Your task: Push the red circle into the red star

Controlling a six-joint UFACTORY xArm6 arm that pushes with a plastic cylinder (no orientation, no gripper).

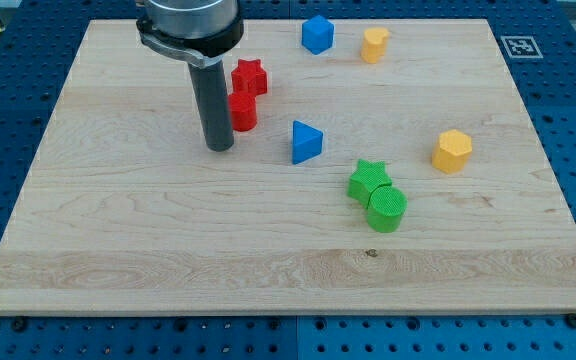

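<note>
My tip beside red circle, clear of red star

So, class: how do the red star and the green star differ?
The red star sits near the view's top, beside my tip; the green star sits lower right, far from it. The red star neighbours a red circle, the green star a green circle. Both are star-shaped blocks.

My tip sits on the board, just left of and below the red circle. The red star is touching the circle's top. Blue triangle is to the right of the tip. Green star and green circle are touching, lower right. Yellow hexagon is at far right. Blue block and yellow block are near the top edge.
</note>
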